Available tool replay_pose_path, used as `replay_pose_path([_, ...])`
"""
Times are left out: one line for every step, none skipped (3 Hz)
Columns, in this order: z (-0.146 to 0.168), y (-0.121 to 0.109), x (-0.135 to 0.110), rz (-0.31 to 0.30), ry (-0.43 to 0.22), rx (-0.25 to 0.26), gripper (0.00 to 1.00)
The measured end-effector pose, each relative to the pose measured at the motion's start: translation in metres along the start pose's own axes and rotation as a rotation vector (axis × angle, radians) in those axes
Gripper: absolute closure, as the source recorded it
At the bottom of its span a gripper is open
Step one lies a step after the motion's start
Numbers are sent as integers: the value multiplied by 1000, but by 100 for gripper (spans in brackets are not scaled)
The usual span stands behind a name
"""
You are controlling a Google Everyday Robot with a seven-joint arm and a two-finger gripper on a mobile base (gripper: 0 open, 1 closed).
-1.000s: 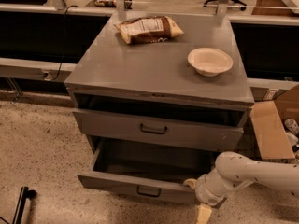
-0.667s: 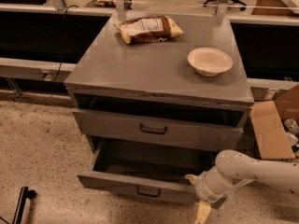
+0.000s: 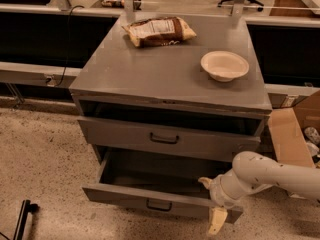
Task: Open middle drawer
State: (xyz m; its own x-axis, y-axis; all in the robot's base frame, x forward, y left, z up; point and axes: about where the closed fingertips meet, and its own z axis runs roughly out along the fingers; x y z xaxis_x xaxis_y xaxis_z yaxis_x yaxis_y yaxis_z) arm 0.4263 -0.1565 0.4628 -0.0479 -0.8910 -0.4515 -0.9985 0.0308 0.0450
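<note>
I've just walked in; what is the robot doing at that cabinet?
The robot's arm is working at a grey cabinet, meant to open its middle drawer. The top drawer looks only slightly out, with a dark gap above its front. The middle drawer is pulled well out, and the gripper sits low at the right end of its front, away from both handles. A snack bag and a bowl rest on top.

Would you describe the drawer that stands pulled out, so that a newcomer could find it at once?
Find the grey cabinet with a bowl and a snack bag on top. Under its taller-fronted drawer is the middle drawer, with the gripper at its right front corner. It alone stands pulled out, its inside showing.
</note>
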Motion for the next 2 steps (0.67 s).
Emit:
replay_pose_path([-45,-15,-13,-40,13,65,0])
replay_pose_path([-65,-36,-7,-38,40,96,19])
